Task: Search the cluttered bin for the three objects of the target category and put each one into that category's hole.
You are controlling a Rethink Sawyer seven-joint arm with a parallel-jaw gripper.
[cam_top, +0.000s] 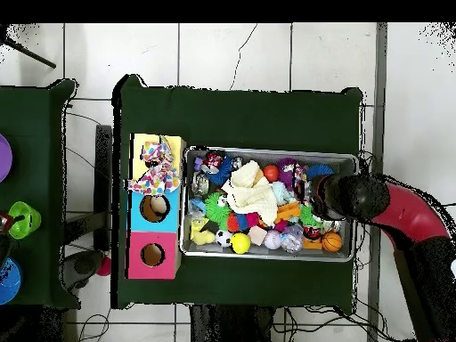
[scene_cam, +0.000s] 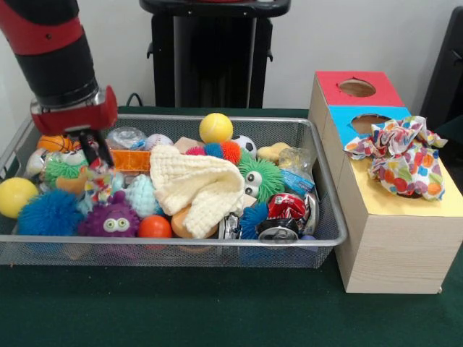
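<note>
Close front camera facing the robot across the bin; high overhead camera above, bin shared.

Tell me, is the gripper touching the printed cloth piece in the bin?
Touching. In the front view the gripper reaches down into the bin, and its dark fingers meet the top of the printed cloth piece, no gap showing.

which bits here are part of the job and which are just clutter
Job: gripper, printed cloth pieces lying on the yellow-topped box, wire bin.
Clutter: cream knitted cloth, purple fuzzy toy, yellow ball, crushed can.
</note>
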